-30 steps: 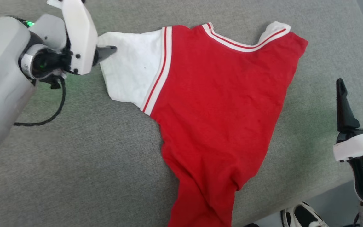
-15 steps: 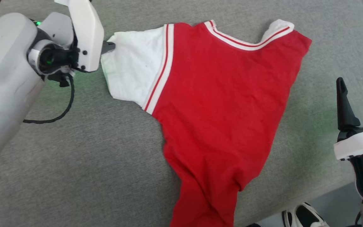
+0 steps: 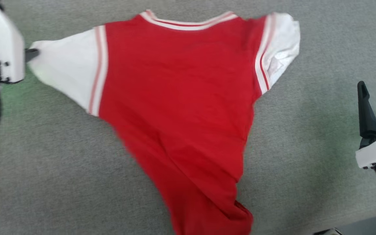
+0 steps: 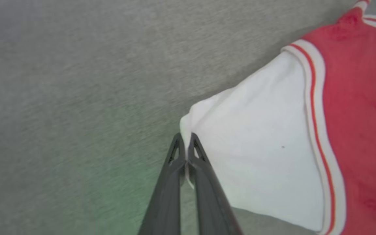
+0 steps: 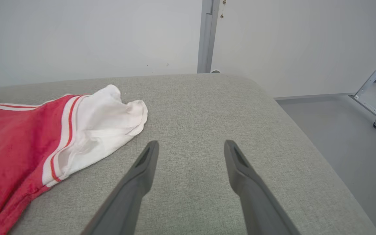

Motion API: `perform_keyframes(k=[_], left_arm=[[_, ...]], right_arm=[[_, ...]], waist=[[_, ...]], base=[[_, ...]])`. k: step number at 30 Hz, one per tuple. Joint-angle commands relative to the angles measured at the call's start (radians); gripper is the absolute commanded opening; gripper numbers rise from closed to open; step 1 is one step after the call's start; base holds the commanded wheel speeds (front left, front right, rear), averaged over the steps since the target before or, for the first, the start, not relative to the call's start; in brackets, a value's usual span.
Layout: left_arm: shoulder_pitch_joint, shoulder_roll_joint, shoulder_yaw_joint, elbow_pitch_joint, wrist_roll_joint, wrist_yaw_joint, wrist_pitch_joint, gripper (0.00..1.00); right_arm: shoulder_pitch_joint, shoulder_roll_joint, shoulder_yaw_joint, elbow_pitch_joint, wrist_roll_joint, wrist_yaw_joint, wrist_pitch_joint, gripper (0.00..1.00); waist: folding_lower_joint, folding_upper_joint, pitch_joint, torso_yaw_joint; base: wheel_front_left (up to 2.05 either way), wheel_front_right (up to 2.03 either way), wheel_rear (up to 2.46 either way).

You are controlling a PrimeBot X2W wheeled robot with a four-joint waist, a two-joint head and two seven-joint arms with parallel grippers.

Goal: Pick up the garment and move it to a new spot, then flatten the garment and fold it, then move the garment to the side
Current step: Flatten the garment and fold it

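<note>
The garment (image 3: 178,98) is a red shirt with white sleeve ends and striped trim, lying on the grey cushion (image 3: 60,169). Its collar points to the far side and its hem trails off the near edge. My left gripper (image 3: 31,54) is shut on the tip of the left white sleeve (image 4: 256,147), at the head view's left edge. The left wrist view shows the two dark fingers (image 4: 171,176) pinched together on that cloth. My right gripper (image 5: 189,147) hovers open over bare cushion, to the right of the crumpled right sleeve (image 5: 103,130), touching nothing.
The cushion's right edge (image 5: 305,130) drops to a grey floor. A pale wall and a grey post (image 5: 207,36) stand behind the cushion. A wheeled metal frame (image 5: 375,98) stands on the floor at the right.
My left gripper has shut on the left sleeve tip and pulled it left. The shirt has spread wider, and its right sleeve now shows. The head view has shifted too.
</note>
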Motion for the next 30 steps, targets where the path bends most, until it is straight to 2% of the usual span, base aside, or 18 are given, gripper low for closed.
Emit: perform_keyframes(k=[1,4,9,15,16,17,18,19,20,26,30], left_arm=[[0.012,0.022,-0.011,0.013,0.027,0.001,-0.020,0.00],[0.016,0.044,-0.018,0.034,0.051,0.001,-0.056,0.00],[0.013,0.042,-0.019,0.074,0.084,0.001,-0.147,0.00],[0.028,-0.002,-0.014,0.094,0.074,0.002,-0.214,0.00],[0.033,-0.009,-0.012,0.093,0.067,0.002,-0.223,0.06],[0.038,-0.016,-0.010,0.088,0.060,0.002,-0.237,0.20],[0.042,-0.019,-0.005,0.083,0.051,0.002,-0.253,0.73],[0.050,-0.024,-0.005,0.075,0.047,0.002,-0.273,0.93],[0.058,-0.029,-0.009,0.058,0.048,0.002,-0.295,1.00],[0.135,-0.041,0.000,-0.021,0.035,0.002,-0.468,1.00],[0.213,-0.078,0.034,-0.051,0.024,0.003,-0.663,1.00]], right_arm=[[0.005,-0.005,-0.003,-0.014,-0.008,0.000,0.013,1.00],[0.011,-0.012,-0.011,-0.033,-0.010,0.000,0.029,1.00],[0.017,-0.020,-0.022,-0.060,-0.012,0.000,0.052,1.00],[0.022,-0.030,-0.025,-0.081,-0.014,0.000,0.077,1.00],[0.022,-0.034,-0.022,-0.083,-0.014,0.000,0.080,1.00],[0.022,-0.037,-0.020,-0.086,-0.015,0.000,0.086,1.00],[0.020,-0.040,-0.015,-0.088,-0.014,0.000,0.090,1.00],[0.018,-0.045,-0.010,-0.088,-0.015,0.000,0.096,1.00],[0.015,-0.051,-0.006,-0.089,-0.016,0.000,0.100,1.00],[-0.005,-0.092,0.059,-0.084,-0.023,0.000,0.146,1.00],[-0.048,-0.137,0.103,-0.069,-0.019,0.000,0.182,1.00]], waist=[[0.0000,0.0000,-0.002,0.014],[0.0000,0.0000,0.001,0.026],[0.0000,0.0000,0.003,0.042],[0.0000,0.0000,-0.004,0.064],[0.0000,0.0000,-0.008,0.069],[0.0000,0.0000,-0.012,0.076],[0.0000,0.0000,-0.015,0.082],[0.0000,0.0000,-0.021,0.088],[0.0000,0.0000,-0.026,0.096],[0.0000,0.0000,-0.059,0.158],[0.0000,0.0000,-0.071,0.207]], base=[[0.00,0.00,0.00],[0.00,0.00,0.00],[0.00,0.00,0.00],[0.00,0.00,0.00],[0.00,0.00,0.00],[0.00,0.00,0.00],[0.00,0.00,0.00],[0.00,0.00,0.00],[0.00,0.00,0.00],[0.00,0.00,0.00],[0.00,0.00,0.00]])
